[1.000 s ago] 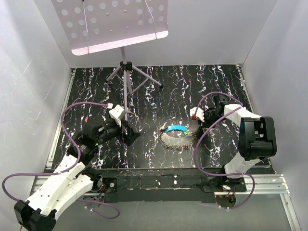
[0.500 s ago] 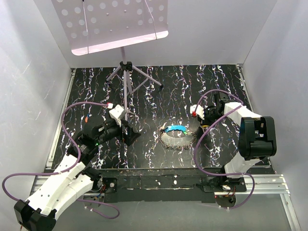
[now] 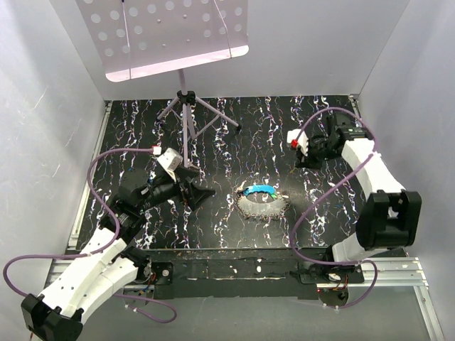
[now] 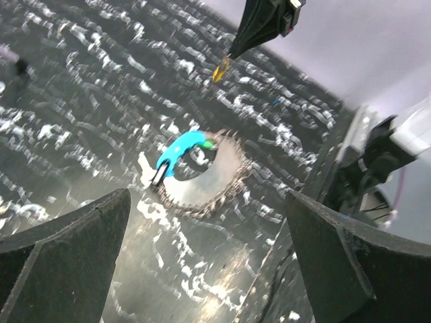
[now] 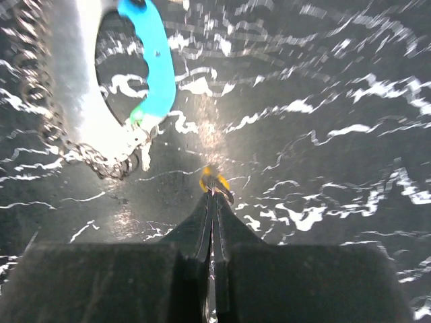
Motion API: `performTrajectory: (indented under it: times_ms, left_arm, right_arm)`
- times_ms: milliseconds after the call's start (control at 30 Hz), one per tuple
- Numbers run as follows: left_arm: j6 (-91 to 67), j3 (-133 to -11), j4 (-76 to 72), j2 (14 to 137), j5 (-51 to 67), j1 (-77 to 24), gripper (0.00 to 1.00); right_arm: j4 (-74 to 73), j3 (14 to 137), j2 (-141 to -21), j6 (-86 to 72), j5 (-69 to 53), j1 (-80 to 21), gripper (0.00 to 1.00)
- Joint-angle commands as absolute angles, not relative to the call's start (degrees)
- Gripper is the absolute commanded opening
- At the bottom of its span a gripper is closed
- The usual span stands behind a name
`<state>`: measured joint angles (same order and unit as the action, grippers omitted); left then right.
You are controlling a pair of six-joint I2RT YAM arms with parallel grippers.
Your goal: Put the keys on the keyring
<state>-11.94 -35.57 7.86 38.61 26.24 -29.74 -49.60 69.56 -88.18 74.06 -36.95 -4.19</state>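
The keyring is a bright blue grip (image 3: 260,189) on a flat metal crescent edged with small rings, lying mid-table. My right gripper (image 5: 214,192) is shut on the yellow-orange key (image 5: 214,180), whose head pokes out past the fingertips, held above the table to the far right of the keyring. In the left wrist view that key (image 4: 219,69) hangs from the right gripper's tip (image 4: 234,52). My left gripper (image 3: 202,193) stands open and holds nothing, just left of the keyring and facing it. A tiny blue speck (image 4: 276,102) on the table may be the blue key; it is too small to tell.
A music stand (image 3: 186,114) with a tripod base stands at the back left, its perforated tray overhead. White walls close in the black marbled table (image 3: 234,142) on three sides. Purple cables loop off both arms.
My right gripper has shut on the yellow-orange key and drawn back and up to the far right. My left gripper has shifted slightly right toward the keyring, still open.
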Motion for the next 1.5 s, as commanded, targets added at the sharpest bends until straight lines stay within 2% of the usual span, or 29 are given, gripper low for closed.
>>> performTrajectory:
  times_ms: [0,67,100,267,367,500,600,733,867,967,1000,1067,1200,1467]
  left_arm:
    - [-21.6,-37.3,-8.5,41.5,33.3,-29.9,0.99]
    - [-24.2,-37.4,-14.0,42.7,33.7,-30.5,1.00]
    - [-25.1,-37.8,-16.7,43.6,34.1,-30.9,0.96]
    - [-24.5,-41.2,-23.4,49.6,33.1,-36.4,0.91]
    - [-21.0,-42.3,-27.5,53.3,32.3,-39.7,0.85]
    - [-14.8,-42.2,-32.3,57.3,33.1,-42.0,0.74]
    - [-11.4,-41.1,-37.0,59.2,38.4,-42.5,0.66]
    - [-9.1,-40.0,-39.4,59.7,41.0,-43.9,0.65]
    - [-7.9,-39.8,-38.0,59.4,41.5,-45.5,0.65]
    - [-8.4,-39.6,-37.7,59.6,41.3,-46.3,0.67]
    - [-8.4,-39.2,-37.6,59.7,41.0,-46.3,0.71]
    - [-8.2,-39.1,-37.7,60.3,41.0,-46.3,0.73]
    - [-8.3,-41.4,-36.5,62.7,41.3,-46.4,0.73]
    - [-7.7,-44.1,-35.0,66.7,39.5,-46.6,0.58]
  right_arm:
    - [-64.1,77.2,-81.3,73.9,-47.3,-4.1,0.01]
    - [-67.9,79.8,-79.2,73.8,-50.7,-4.1,0.01]
    - [-69.7,81.4,-78.3,73.2,-52.5,-4.1,0.01]
    - [-73.7,84.6,-73.0,70.9,-62.2,-4.2,0.01]
    - [-70.4,82.0,-68.3,69.0,-66.8,-4.7,0.01]
    - [-59.1,75.6,-61.2,63.6,-69.4,-6.2,0.01]
    - [-54.1,71.1,-56.4,63.1,-70.7,-8.8,0.01]
    - [-42.5,64.0,-49.7,59.9,-71.1,-14.3,0.01]
    - [-25.5,55.7,-44.6,44.8,-66.6,-19.0,0.01]
    - [-19.3,52.0,-42.6,40.1,-63.7,-20.6,0.01]
    - [-16.9,51.2,-42.3,38.1,-63.1,-20.7,0.01]
    - [-13.4,49.8,-41.6,34.9,-62.0,-20.8,0.01]
    - [-8.4,48.3,-40.6,30.6,-59.4,-20.9,0.01]
    - [-0.9,44.7,-39.0,25.0,-58.4,-21.0,0.01]
